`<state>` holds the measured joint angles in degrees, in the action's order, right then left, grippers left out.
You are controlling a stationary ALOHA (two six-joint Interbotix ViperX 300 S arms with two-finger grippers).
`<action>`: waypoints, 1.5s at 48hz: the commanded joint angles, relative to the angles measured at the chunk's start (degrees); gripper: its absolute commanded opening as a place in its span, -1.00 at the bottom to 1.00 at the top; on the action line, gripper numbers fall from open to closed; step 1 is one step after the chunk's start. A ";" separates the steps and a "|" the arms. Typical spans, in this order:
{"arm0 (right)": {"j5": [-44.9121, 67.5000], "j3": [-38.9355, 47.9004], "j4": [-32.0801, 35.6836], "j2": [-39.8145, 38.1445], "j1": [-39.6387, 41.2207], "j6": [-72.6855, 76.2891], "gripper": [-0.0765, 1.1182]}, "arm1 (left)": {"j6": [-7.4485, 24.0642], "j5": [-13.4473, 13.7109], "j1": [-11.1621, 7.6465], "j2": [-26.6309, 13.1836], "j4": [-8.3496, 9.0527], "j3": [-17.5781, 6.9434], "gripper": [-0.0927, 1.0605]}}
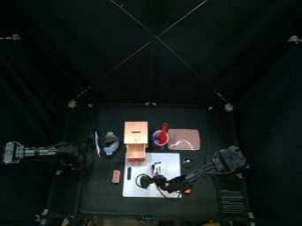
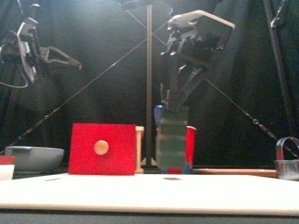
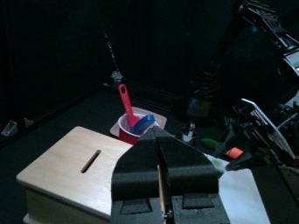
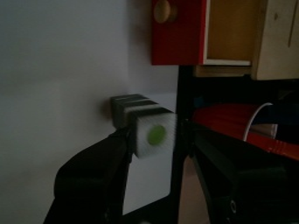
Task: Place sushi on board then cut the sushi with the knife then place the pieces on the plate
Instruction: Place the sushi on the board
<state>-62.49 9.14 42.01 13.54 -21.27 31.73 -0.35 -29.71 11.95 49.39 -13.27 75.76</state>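
Right hand [image 4: 156, 133] is clamped on the sushi roll [image 2: 173, 144], holding it upright by its upper end at the centre of the front view, over the white board [image 1: 171, 161]; touching or just clear, can't tell. Looks light and stiff, but the blocks separate, so I'd grip square across the sides. Left hand [image 3: 160, 171], closed together and empty, rests at the top view's left.

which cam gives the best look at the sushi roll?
Right wrist view: the sushi roll sits close, pale end face with green centre, between the right tool's jaws over the white board. Front view: an upright dark green block. Top view: tiny, mostly covered. Left wrist view: unclear.
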 commanded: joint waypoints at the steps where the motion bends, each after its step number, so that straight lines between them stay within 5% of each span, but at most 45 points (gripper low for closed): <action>1: 1.49 0.62 0.35 -3.08 1.67 0.18 0.50 | 0.09 -0.26 0.26 -0.18 0.09 -0.44 -0.69; 22: 5.62 1.67 -1.41 -5.98 2.20 0.70 0.50 | 0.00 -0.26 0.18 -0.18 0.09 -0.09 -0.69; 34: 9.93 8.88 2.29 -15.21 5.98 11.51 0.50 | 0.00 -0.18 0.26 -0.18 0.09 0.26 -0.70; 52: 50.36 27.51 -14.77 -29.79 18.63 15.82 0.50 | 0.09 -0.26 0.18 -0.18 0.09 0.70 -0.70; 62: 70.05 34.89 -15.47 -34.80 22.32 16.35 0.50 | 0.09 -0.18 0.26 -0.18 0.09 0.79 -0.70; 72: 73.74 36.47 -15.21 -34.72 23.03 15.82 0.50 | 0.00 -0.18 0.26 -0.18 0.09 0.79 -0.70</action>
<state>10.28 46.32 26.72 -20.48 1.67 47.81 -0.35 -29.71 12.04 49.39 -13.27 77.34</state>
